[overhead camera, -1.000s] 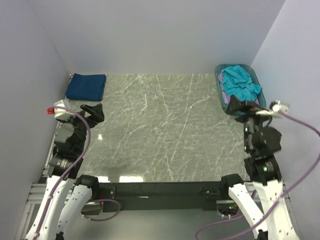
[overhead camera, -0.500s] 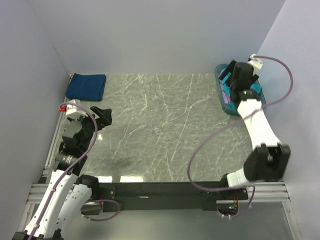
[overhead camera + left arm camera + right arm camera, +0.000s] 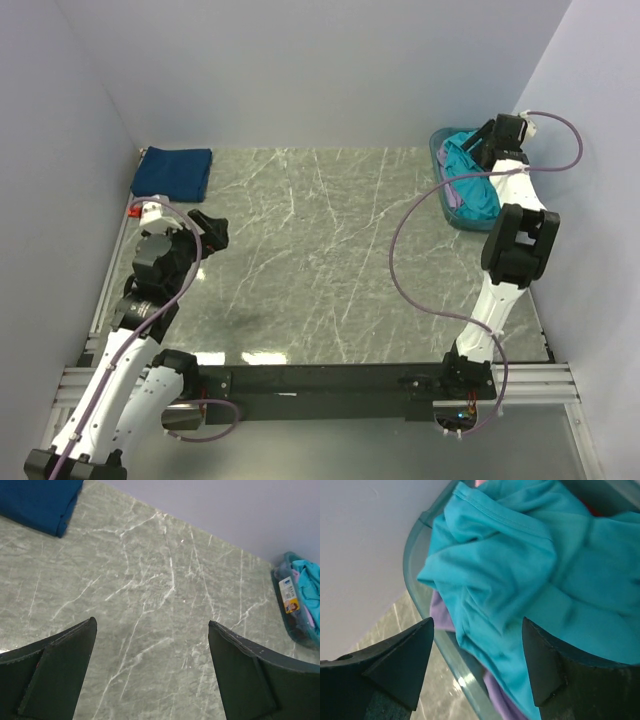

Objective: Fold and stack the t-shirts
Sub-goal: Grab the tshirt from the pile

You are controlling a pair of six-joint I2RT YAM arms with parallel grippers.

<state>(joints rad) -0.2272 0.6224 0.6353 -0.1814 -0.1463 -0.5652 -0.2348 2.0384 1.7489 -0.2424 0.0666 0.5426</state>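
A crumpled teal t-shirt (image 3: 472, 178) lies on top in the teal plastic basket (image 3: 447, 208) at the back right. A lavender t-shirt (image 3: 441, 616) shows under it, and a sliver of red cloth (image 3: 593, 511) behind it. My right gripper (image 3: 480, 140) is open just above the teal t-shirt (image 3: 520, 565), its jaws straddling the cloth and the basket rim (image 3: 420, 575), holding nothing. A folded navy t-shirt (image 3: 172, 172) lies flat at the back left corner; it also shows in the left wrist view (image 3: 40, 500). My left gripper (image 3: 212, 232) is open and empty over the left side of the table (image 3: 152, 621).
The grey marble tabletop (image 3: 320, 250) is walled at the back and on both sides. The basket (image 3: 295, 625) stands against the right wall, with a label on its side. The right arm's cable loops over the table's right part (image 3: 400, 250).
My right arm has come down to the basket, and its gripper now hangs over the teal t-shirt. My left gripper has shifted slightly to the right.
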